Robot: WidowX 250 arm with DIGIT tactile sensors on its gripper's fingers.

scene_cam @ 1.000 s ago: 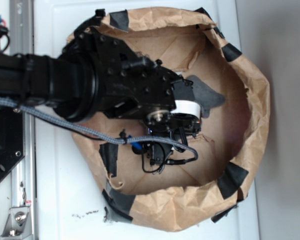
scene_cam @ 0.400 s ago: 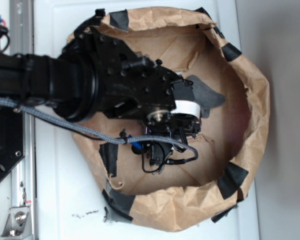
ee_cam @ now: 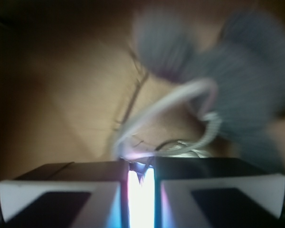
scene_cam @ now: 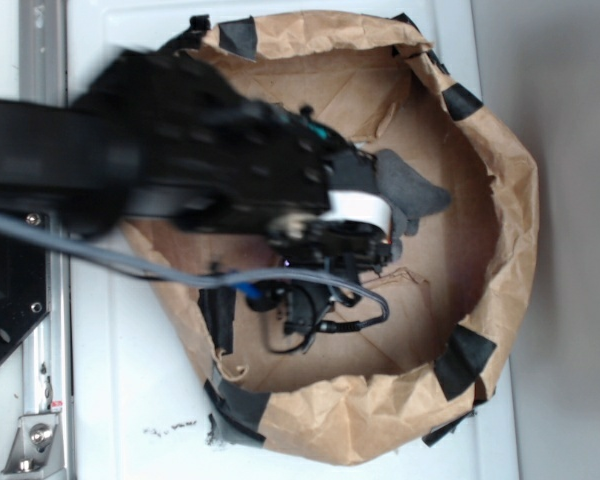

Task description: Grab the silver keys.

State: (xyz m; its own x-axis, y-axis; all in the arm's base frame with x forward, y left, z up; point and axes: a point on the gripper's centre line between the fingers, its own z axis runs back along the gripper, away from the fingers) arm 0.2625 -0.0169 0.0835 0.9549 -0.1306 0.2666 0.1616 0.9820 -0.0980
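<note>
In the wrist view my gripper (ee_cam: 140, 167) is shut on the silver keys (ee_cam: 183, 148). A sliver of shiny metal is pinched at the tips of the fingers (ee_cam: 85, 173), and only a narrow bright slit is left between them. The keys' whitish wire loop (ee_cam: 166, 102) arcs up and right from the jaws. Behind the loop lies the grey plush toy (ee_cam: 242, 80), blurred. In the exterior view the black arm (scene_cam: 180, 165) reaches into the brown paper basin (scene_cam: 510, 200) and hides the keys. The gripper (scene_cam: 315, 295) sits low under the wrist, left of the grey plush toy (scene_cam: 412, 190).
The crumpled paper wall rings the basin floor (scene_cam: 430, 290), patched with black tape (scene_cam: 465, 360). A grey cable (scene_cam: 130, 262) trails from the arm across the left rim. A metal rail (scene_cam: 40, 380) runs down the left edge on the white table (scene_cam: 130, 400).
The arm is now motion-blurred, and the wrist and gripper have shifted slightly left. The grey plush toy has not moved.
</note>
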